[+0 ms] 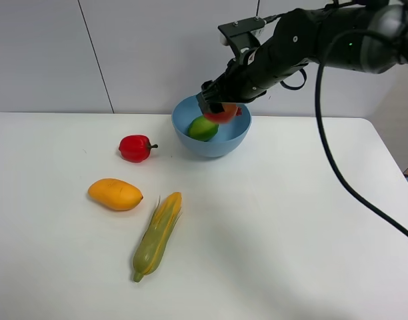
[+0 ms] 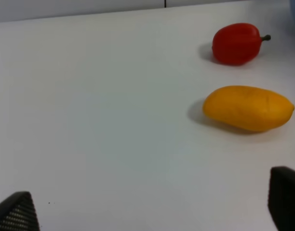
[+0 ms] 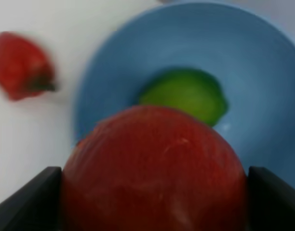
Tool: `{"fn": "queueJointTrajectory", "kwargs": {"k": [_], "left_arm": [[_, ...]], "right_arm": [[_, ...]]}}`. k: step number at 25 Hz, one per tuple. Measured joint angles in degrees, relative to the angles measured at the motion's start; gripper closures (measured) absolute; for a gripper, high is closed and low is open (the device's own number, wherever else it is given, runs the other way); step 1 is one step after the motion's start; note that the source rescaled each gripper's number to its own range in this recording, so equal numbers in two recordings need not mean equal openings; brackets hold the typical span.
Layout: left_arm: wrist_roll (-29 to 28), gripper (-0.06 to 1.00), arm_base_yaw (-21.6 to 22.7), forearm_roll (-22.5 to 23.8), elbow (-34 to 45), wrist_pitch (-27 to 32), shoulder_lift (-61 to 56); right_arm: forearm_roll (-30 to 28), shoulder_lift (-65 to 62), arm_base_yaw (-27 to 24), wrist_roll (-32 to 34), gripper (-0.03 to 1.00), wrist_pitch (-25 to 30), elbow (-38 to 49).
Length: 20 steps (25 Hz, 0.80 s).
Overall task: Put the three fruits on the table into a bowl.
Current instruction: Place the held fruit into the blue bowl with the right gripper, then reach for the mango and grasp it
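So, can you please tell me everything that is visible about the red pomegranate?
The pomegranate is a round fruit with smooth, slightly glossy red skin. It looks a little orange-tinged in the high view. Its crown tip is visible at the right side in the high view. It is held in the air, clamped on two sides between the dark jaws of the right gripper, over the opening of the light-blue bowl. The green lime lies in the bowl beneath it, and the two seem to be apart.

wall (image 1: 157,53): pale grey panels, dark seam (image 1: 96,57) | table (image 1: 311,220): white, rounded corners | light: even, soft
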Motion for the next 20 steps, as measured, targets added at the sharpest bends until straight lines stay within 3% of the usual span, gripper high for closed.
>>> {"fn": "queueJointTrajectory", "kwargs": {"k": [5,6,8,11,16,20], "left_arm": [[0.0,0.03,0.0,0.0,0.0,0.0,0.0],[0.0,0.03,0.0,0.0,0.0,0.0,0.0],[0.0,0.03,0.0,0.0,0.0,0.0,0.0],[0.0,0.03,0.0,0.0,0.0,0.0,0.0],[0.0,0.03,0.0,0.0,0.0,0.0,0.0],[0.0,0.03,0.0,0.0,0.0,0.0,0.0]], "right_arm": [[-0.2,5.1,-1.1,-1.3,0.74,-2.6,-1.5],[-0.1,5.2,-1.1,-1.4,0.65,-3.3,-1.5],[-0.1,5.1,-1.1,-0.9,0.25,-3.8,-2.3],[-0.6,3.2,-1.1,0.7,0.04,-2.5,-2.7],[-3.1,-6.9,-1.1,2.7,-0.02,1.4,-2.7],[-6.0,-22.2,-1.4,4.2,-0.02,3.9,-0.3]]}}
